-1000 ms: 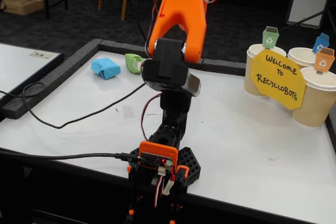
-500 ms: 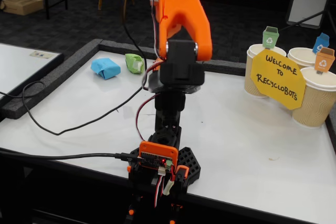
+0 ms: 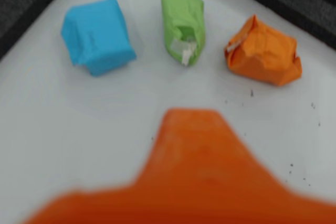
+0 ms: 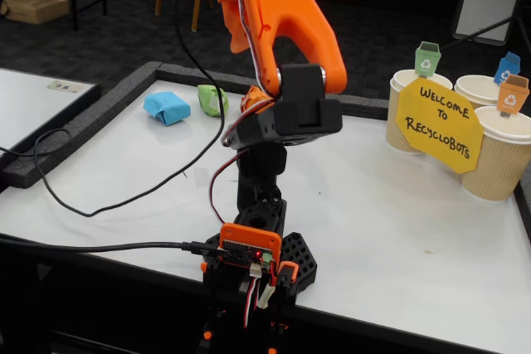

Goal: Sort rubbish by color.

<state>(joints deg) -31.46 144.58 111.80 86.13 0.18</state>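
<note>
Three crumpled paper wads lie in a row on the white table in the wrist view: a light blue one [image 3: 97,35] at left, a lime green one [image 3: 184,27] in the middle, an orange one [image 3: 263,51] at right. A blurred orange finger [image 3: 193,140] of my gripper fills the bottom of that view, short of the wads and touching none. Only this one finger shows, so its state is unclear. In the fixed view the blue wad [image 4: 166,108] and green wad [image 4: 212,99] sit at the far left corner, beyond the orange arm [image 4: 286,31].
Tan paper cups [image 4: 502,155] with small coloured bin flags and a yellow sign [image 4: 438,126] stand at the table's right. A dark foam border [image 4: 83,122] rims the table. A black cable [image 4: 124,196] trails across the left part. The arm's base [image 4: 253,259] is clamped at the front edge.
The arm has tilted, with its upper end swinging left toward the far wads and its black elbow joint shifting right. The wads have stayed put.
</note>
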